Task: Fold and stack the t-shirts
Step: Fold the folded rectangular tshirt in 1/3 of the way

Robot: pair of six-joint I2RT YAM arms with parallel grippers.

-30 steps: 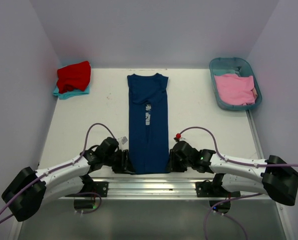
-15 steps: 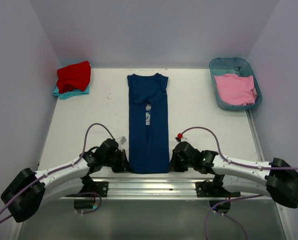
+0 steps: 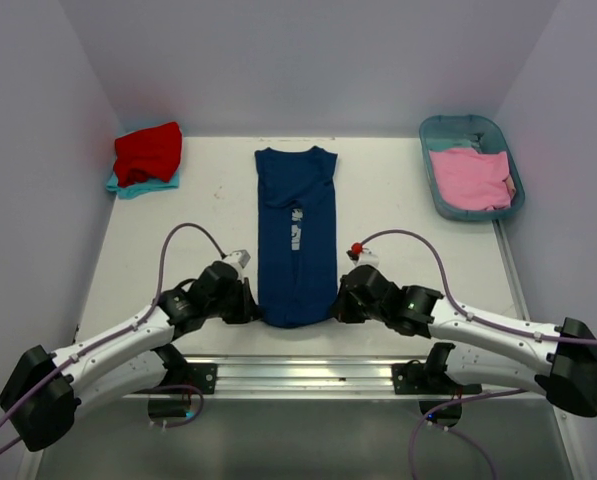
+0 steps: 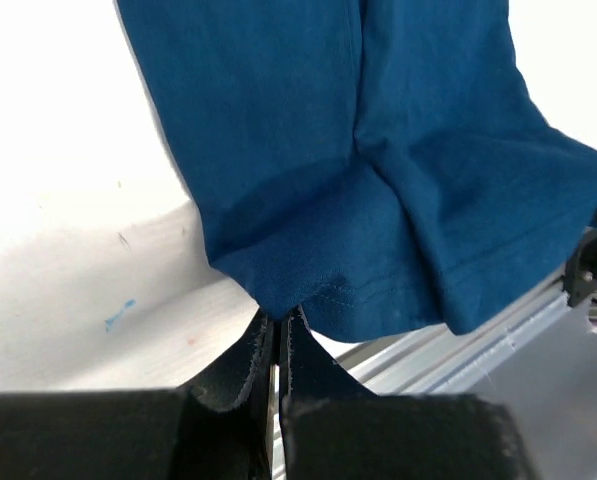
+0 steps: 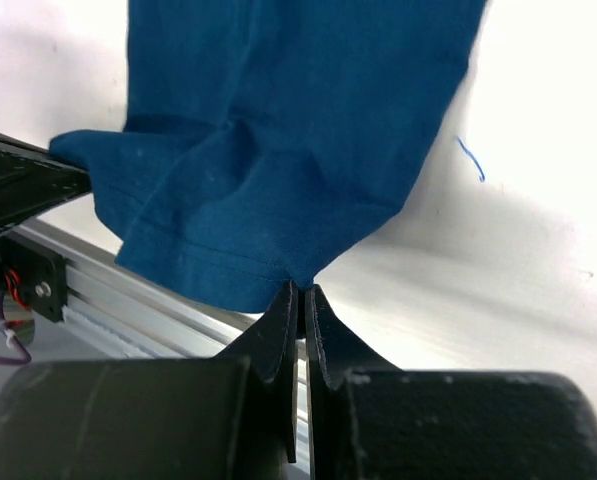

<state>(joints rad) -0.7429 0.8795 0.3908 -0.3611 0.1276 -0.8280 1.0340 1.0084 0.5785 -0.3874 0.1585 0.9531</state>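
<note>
- Right, the navy t-shirt [image 3: 296, 235] lies as a long narrow strip down the middle of the desk [image 3: 398, 210], collar toward the far edge and hem at the near edge.
- Both near hem corners are pinched: the left fingers [image 4: 243, 365] are clamped tight on one corner and the right fingers [image 5: 276, 340] on the other, each biting just at the stitched hem.
- It looks light, limp cloth. It bunches and creases at each pinch and sags between the two grips, so I judge it will drape rather than hold any shape.
- The doubled, stitched hem seems the soundest place to hold, and taking the two corners together should keep the strip square.
- A pale print sits mid-shirt in the overhead view, but it is too small to read. No brand or label shows in either wrist view.
- The red t-shirt [image 3: 150, 150] sits on the teal t-shirt [image 3: 128, 188] at the far-left corner.
- The pink t-shirt [image 3: 470, 178] lies in the tub [image 3: 464, 119] at the far-right corner.
</note>
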